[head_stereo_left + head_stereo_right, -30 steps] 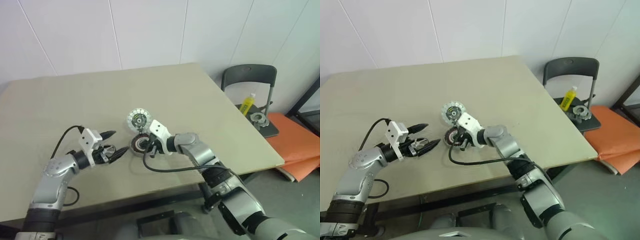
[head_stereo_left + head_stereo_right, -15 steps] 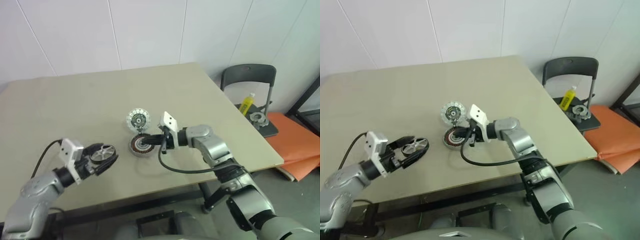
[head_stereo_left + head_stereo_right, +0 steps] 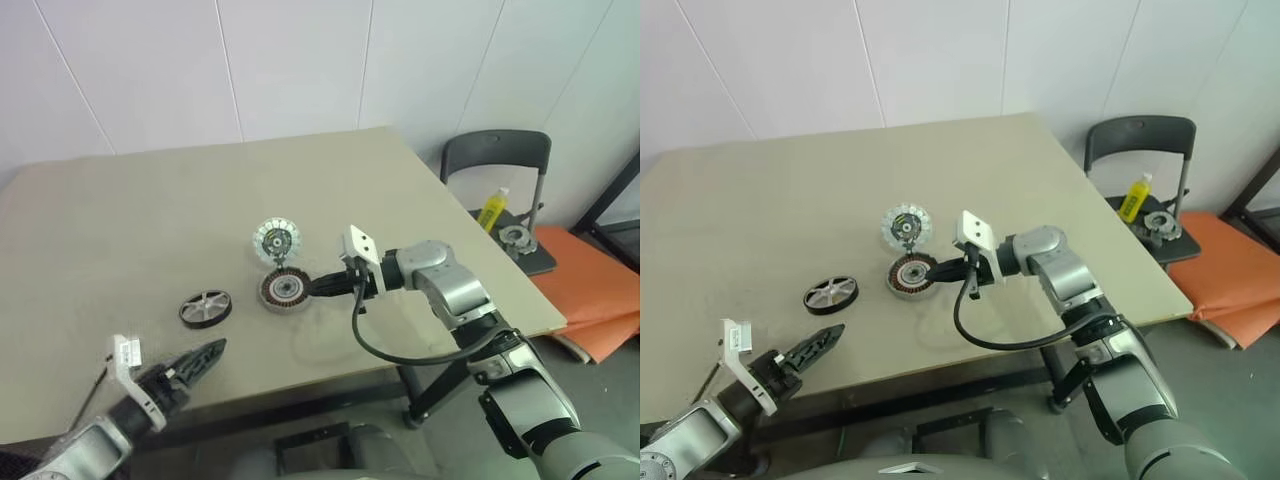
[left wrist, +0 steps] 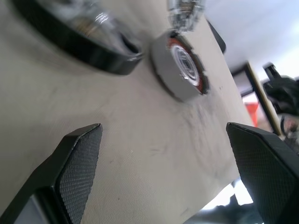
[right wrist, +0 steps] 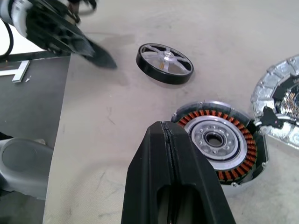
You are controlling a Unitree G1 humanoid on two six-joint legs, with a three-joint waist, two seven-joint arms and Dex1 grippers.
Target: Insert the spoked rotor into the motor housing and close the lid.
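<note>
Bare lab-like test room: plain white panelled walls (image 3: 200, 70), beige worktable (image 3: 150, 210), folding chair (image 3: 497, 160).

From where I'm standing, nothing is showing any writing I can read. No readable label, brand, number or sign is appearing on anything in view.
</note>
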